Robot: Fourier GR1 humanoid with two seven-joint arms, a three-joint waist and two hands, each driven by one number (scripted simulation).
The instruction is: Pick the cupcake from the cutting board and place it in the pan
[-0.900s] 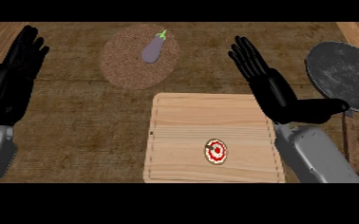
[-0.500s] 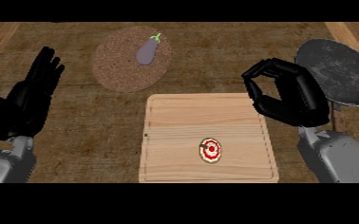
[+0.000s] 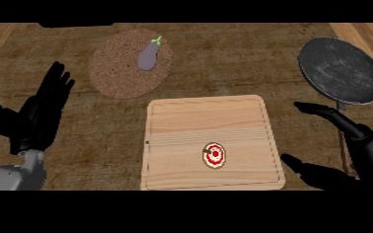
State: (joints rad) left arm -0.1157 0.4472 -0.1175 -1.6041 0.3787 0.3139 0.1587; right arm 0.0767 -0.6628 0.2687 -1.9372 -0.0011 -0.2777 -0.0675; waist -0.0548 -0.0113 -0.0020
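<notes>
While scanning the cutting board point(image 3: 211, 113), find the cupcake point(image 3: 213, 155) on it, just right of the board's middle and toward its near edge. Seen from above as a small round disc, red and white; no long axis to line up with, so open to approach from any side.

Right hand point(image 3: 348, 128) just off the board's right edge, near the near right corner: spread wide, fingers and thumb well apart, holding nothing, opening turned toward the board. Cupcake to the left of it, across the board's right strip, not touched.

Left hand point(image 3: 42, 114) well off the board's left edge, fingers straight and pointing up, empty, resting.

Of the 2 hands, right one judged nearer to the cupcake, and on the same side of the board as the pan point(image 3: 336, 69), beyond the far right corner. Eggplant point(image 3: 149, 57) on a round brown mat point(image 3: 116, 76) beyond the board's far left corner, out of the way.

Judged as the approach step: nothing lifted yet. Next, likely a leftward reach over the board's right edge, then a closing round the cupcake.
</notes>
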